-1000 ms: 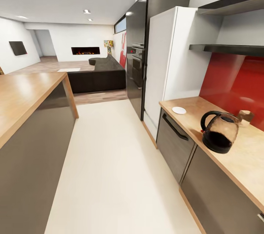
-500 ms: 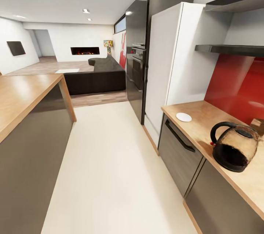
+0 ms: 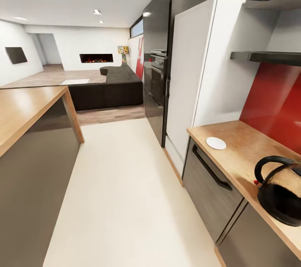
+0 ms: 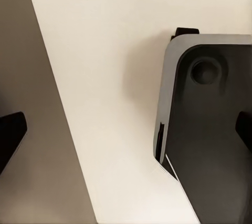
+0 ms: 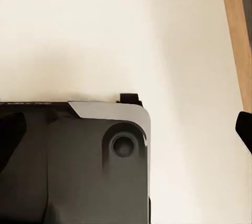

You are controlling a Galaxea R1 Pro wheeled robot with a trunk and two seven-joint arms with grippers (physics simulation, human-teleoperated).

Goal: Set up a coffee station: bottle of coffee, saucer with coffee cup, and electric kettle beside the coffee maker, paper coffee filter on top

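Observation:
The electric kettle [image 3: 279,194], glass with a black handle and base, stands on the wooden countertop [image 3: 244,152] at the right, cut off by the picture's edge. Farther along the counter lies a small white round disc [image 3: 216,143] that looks like a saucer. My left gripper [image 4: 126,132] hangs open over the pale floor, its dark fingertips [image 4: 10,137] far apart. My right gripper [image 5: 126,129] is open too, with nothing between its fingers. The coffee maker, coffee bottle, filter and cup are out of view.
A white fridge [image 3: 196,70] and a black oven tower [image 3: 156,66] stand beyond the counter. Dark wall shelves [image 3: 267,56] hang above the red backsplash. A wooden island [image 3: 25,108] flanks the left. The pale floor aisle [image 3: 121,183] runs between them. My dark base [image 4: 210,129] shows below the grippers.
The camera has moved on along the aisle, so the whole picture has shifted. The kettle and disc now sit lower and farther right, and the brown object behind the kettle has left the view.

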